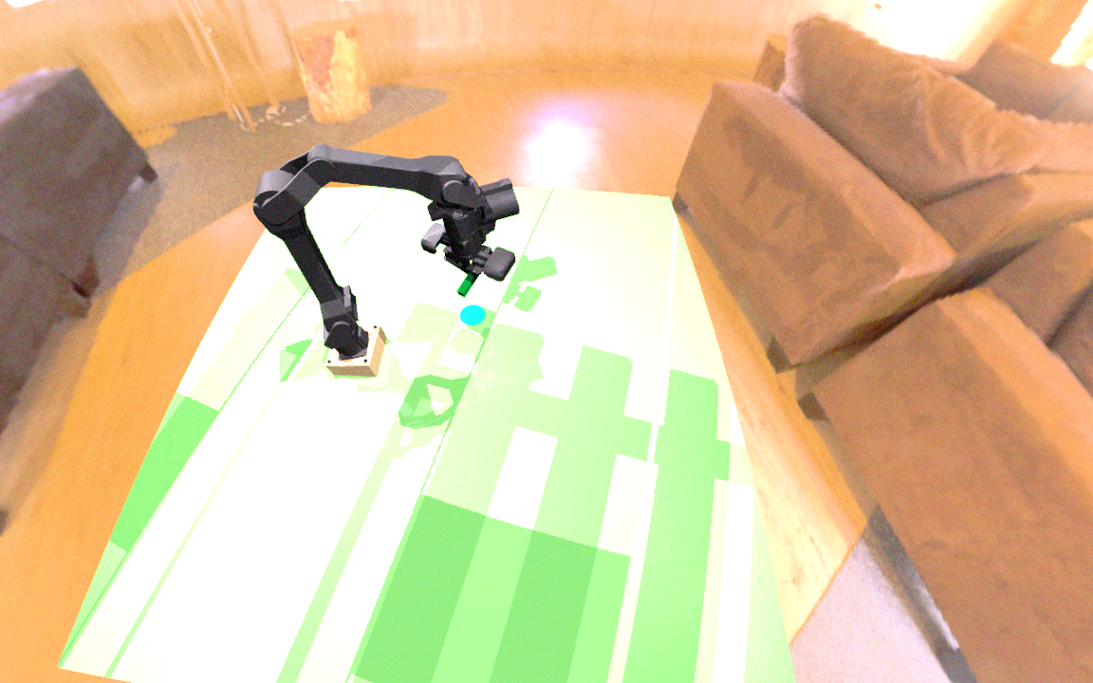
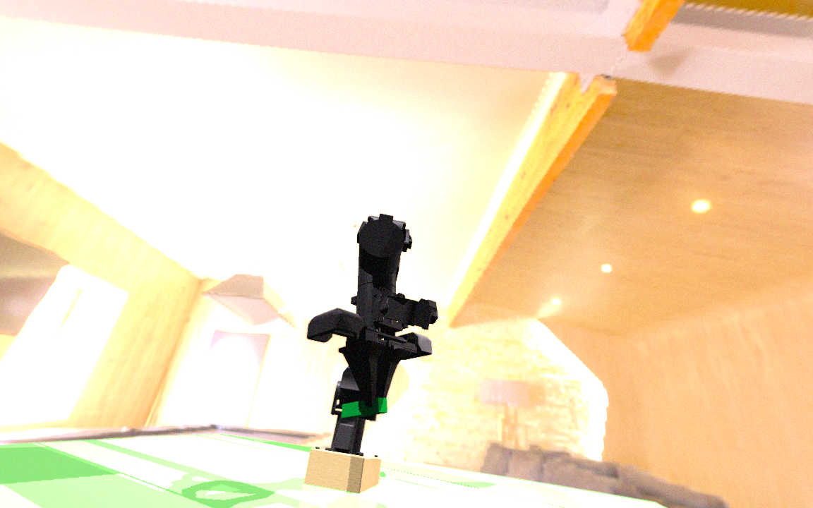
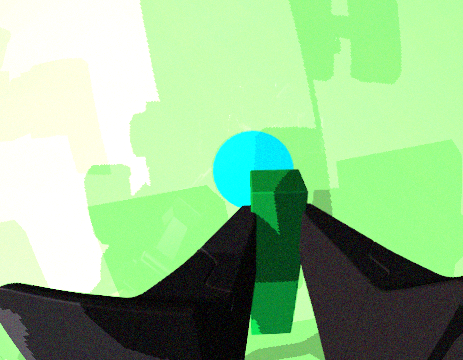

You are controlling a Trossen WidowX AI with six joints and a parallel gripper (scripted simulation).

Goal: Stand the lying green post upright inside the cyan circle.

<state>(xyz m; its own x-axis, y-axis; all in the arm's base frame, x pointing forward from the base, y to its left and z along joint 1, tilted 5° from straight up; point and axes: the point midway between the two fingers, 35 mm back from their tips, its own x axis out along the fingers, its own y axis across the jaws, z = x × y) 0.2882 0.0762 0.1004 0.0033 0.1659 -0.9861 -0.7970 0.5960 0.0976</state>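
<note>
The green post (image 1: 465,286) (image 2: 352,410) (image 3: 277,257) is held in the air, close to level, slightly tilted in the exterior view. My gripper (image 1: 472,273) (image 2: 370,404) (image 3: 278,212) is shut on it, with one finger on each side of the post in the wrist view. The cyan circle (image 1: 472,315) (image 3: 233,167) lies flat on the table top. In the wrist view the post's far end overlaps the circle's lower right edge. The circle cannot be made out in the exterior view.
The arm's base stands on a wooden block (image 1: 355,365) (image 2: 334,470) to the left of the circle in the top view. The green and white patterned table (image 1: 533,526) (image 2: 30,467) carries shadows. A brown sofa (image 1: 788,212) and a grey sofa (image 1: 32,161) stand beyond its edges.
</note>
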